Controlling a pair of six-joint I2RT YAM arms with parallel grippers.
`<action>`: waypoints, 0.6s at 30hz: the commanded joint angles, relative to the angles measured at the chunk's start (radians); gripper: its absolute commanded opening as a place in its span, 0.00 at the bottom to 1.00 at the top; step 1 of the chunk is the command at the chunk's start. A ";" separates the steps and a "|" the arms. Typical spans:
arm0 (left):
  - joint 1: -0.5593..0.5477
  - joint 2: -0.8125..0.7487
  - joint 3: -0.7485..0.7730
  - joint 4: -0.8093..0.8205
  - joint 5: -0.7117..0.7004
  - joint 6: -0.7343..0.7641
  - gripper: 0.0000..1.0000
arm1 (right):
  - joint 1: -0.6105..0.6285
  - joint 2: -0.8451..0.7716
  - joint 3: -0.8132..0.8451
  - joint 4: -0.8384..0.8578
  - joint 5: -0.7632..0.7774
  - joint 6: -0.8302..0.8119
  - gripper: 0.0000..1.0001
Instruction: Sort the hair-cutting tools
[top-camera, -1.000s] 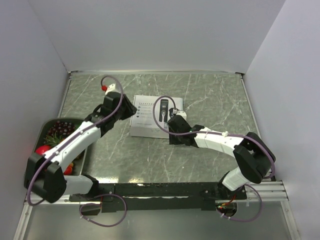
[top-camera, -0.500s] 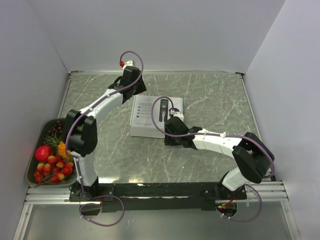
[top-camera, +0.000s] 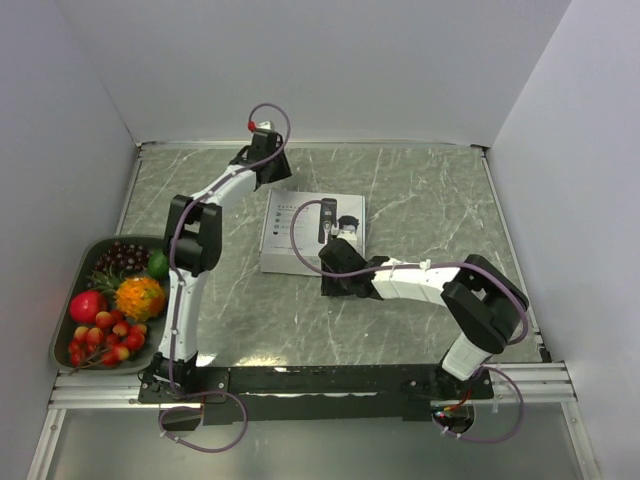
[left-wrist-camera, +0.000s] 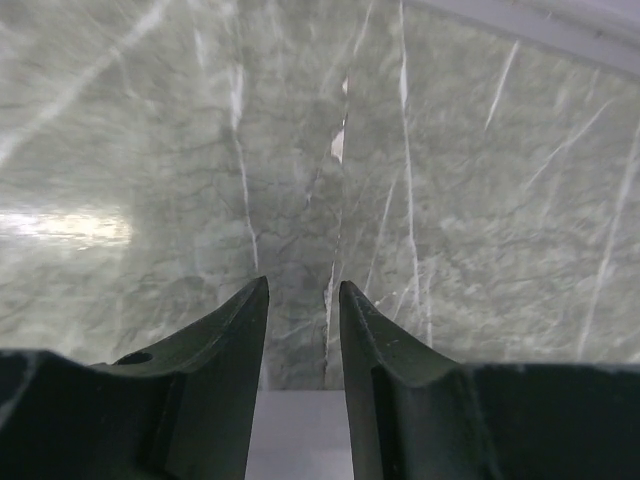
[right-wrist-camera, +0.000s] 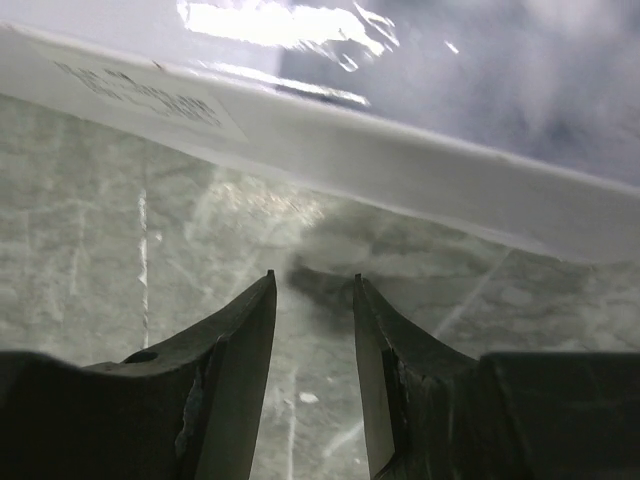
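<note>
Bright, even overhead light; soft shadows. White glare on surface (left-wrist-camera: 70, 228) and box (right-wrist-camera: 400, 165); wrist views slightly blurred.

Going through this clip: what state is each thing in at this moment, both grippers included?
Left gripper: fingers slightly apart, nothing between them, over the table at its far side.
Right gripper: fingers slightly apart, empty, low at the near edge of the white box.
White box: lying flat, printed side up, looks closed.
Tray: filled with fruit, neither gripper near it.
</note>
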 joint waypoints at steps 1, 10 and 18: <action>-0.011 0.095 0.108 0.022 0.079 0.038 0.40 | 0.012 0.055 0.044 0.022 0.000 0.031 0.45; -0.035 0.104 0.064 -0.041 0.114 0.058 0.30 | -0.025 0.079 0.084 -0.068 0.097 0.077 0.45; -0.043 -0.172 -0.349 0.038 0.048 -0.005 0.27 | -0.126 0.053 0.074 -0.111 0.109 0.083 0.45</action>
